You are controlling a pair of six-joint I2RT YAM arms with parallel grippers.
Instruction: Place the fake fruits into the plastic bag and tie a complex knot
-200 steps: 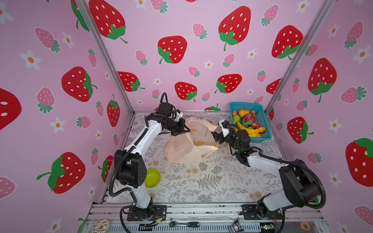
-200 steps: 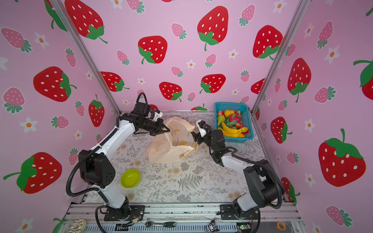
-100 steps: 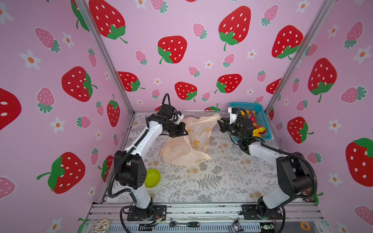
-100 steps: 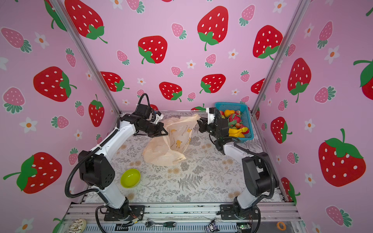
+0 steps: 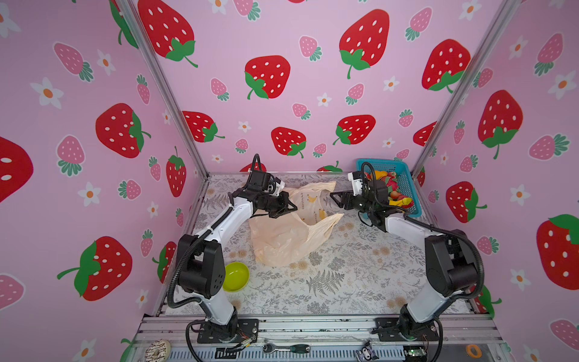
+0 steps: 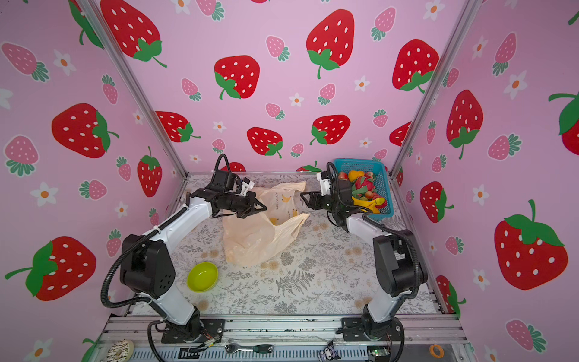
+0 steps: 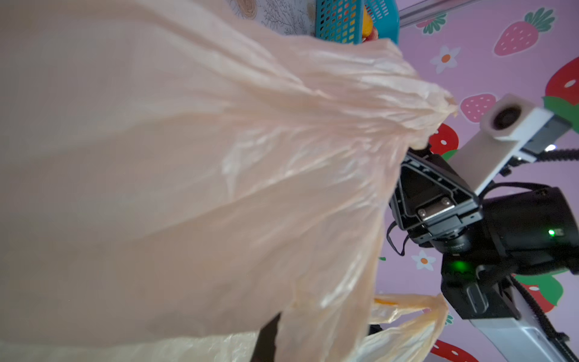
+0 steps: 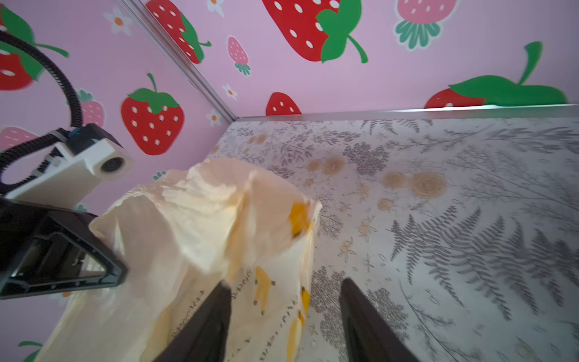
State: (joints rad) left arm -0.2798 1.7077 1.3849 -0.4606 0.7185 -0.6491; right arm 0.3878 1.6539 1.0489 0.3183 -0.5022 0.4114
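On the fern-print table, the plastic bag slumps at centre, one edge pinched and lifted by the closed left gripper so that its mouth faces the right arm. The teal basket in the back right corner holds the fake fruits. They lie just behind the right gripper, which hangs open and empty between bag and basket, pointing at the bag. This nearer arm would likely have to turn back for a fruit.

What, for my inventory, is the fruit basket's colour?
Teal mesh basket; clearest in a top view.
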